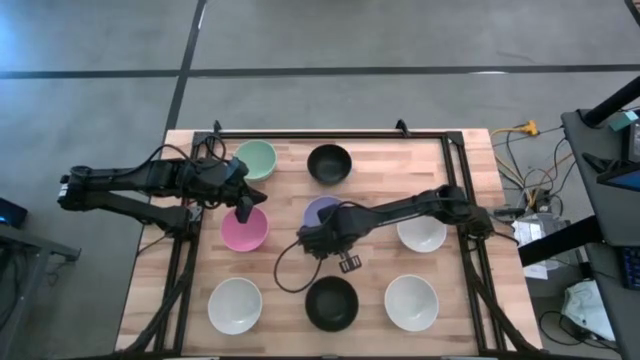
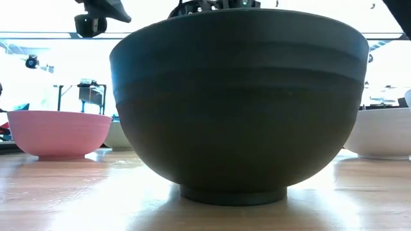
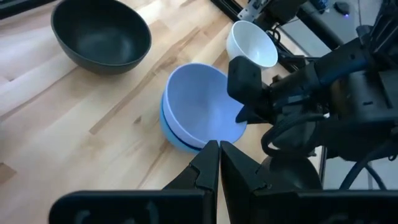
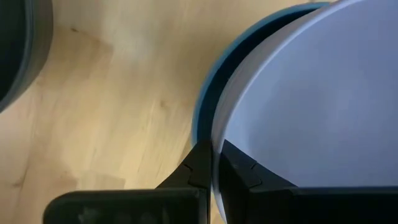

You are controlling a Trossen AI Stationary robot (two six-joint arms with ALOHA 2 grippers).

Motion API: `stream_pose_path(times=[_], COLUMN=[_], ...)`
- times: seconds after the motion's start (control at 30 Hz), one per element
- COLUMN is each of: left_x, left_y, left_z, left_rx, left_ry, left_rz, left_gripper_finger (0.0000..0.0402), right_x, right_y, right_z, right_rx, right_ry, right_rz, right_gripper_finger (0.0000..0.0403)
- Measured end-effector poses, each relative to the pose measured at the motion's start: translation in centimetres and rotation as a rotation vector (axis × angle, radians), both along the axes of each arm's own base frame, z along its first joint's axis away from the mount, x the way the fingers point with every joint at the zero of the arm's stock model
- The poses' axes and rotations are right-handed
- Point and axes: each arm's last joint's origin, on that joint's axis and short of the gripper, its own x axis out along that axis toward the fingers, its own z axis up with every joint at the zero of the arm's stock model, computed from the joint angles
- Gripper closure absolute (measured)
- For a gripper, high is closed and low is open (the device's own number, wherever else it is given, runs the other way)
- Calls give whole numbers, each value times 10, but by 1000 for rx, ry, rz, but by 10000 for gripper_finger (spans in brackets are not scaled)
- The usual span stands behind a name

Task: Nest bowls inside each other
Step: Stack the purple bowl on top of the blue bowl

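Observation:
A lavender bowl (image 1: 322,210) sits inside a blue bowl (image 3: 171,134) at the table's middle. My right gripper (image 1: 318,238) is shut on the lavender bowl's near rim. My left gripper (image 1: 244,207) is shut and empty above the far rim of the pink bowl (image 1: 243,231). A mint bowl (image 1: 256,158) and a black bowl (image 1: 329,163) stand on the table at the far side. Along the near side stand a white bowl (image 1: 234,305), a second black bowl (image 1: 331,303) and a white bowl (image 1: 411,302). Another white bowl (image 1: 421,233) stands at the right. My right gripper pinches the lavender bowl's rim (image 4: 219,127) between its two fingers, one inside the bowl and one outside. The fingers come from above, at the bowl's near side. The lavender bowl rests in the blue bowl (image 4: 200,118), shifted a little off its centre.
A black frame (image 1: 330,137) runs along the table's far and side edges. Bare wood lies between the pink bowl and the near row. In the low view the near black bowl (image 2: 234,109) fills the middle, with the pink bowl (image 2: 58,133) to its left.

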Motion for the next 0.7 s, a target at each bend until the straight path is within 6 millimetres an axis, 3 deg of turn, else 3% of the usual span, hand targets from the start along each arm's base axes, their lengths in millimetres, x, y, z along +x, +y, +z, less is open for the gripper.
stream_pose_path(times=[0.3, 0.47, 0.6, 0.7], left_x=[0, 0, 0, 0], left_y=[0, 0, 0, 0], left_z=[0, 0, 0, 0], left_rx=[2, 2, 1, 1], left_ry=[1, 0, 0, 0], left_rz=[0, -1, -1, -1], left_gripper_finger=[402, 402, 402, 402], right_x=[4, 4, 3, 2], right_y=[1, 1, 1, 0], right_z=[-13, -15, -7, 11], right_rx=[-5, 42, 53, 65], right_ry=[34, 46, 24, -27], right_rz=[-38, -62, -87, -87], right_gripper_finger=[393, 363, 323, 297])
